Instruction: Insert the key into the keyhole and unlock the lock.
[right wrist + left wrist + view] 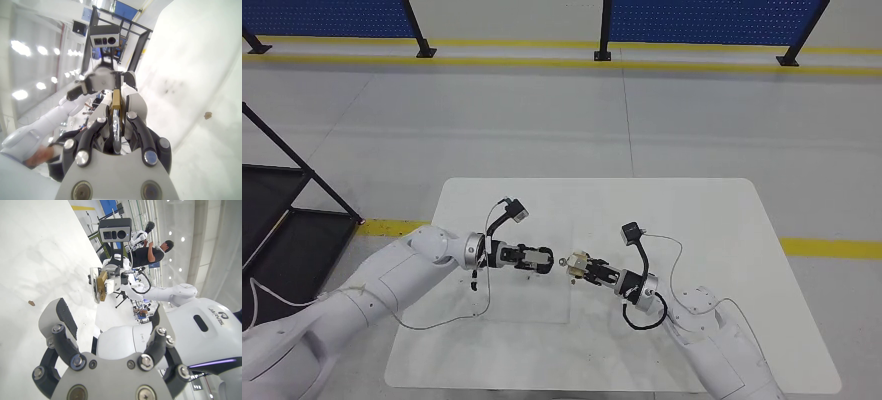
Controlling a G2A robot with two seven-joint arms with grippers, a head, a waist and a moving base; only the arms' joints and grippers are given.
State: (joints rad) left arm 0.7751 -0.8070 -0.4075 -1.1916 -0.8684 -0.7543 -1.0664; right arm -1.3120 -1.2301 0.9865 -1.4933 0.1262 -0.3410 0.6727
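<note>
Where the white table [692,215] ends, grey floor [542,120] begins — blue barriers [702,20] beyond.

I'm in a robot test hall / lab, not a home. Plain white work table [692,210] on a pale smooth floor [542,120] w/ yellow tape lines [832,247]. Blue barrier panels [712,20] on black feet fence the bay off. Black metal rack [282,220] sits off my left side. High ceiling w/ rows of round lights [170,233]. Another white robot [139,236] stands farther back.
</note>
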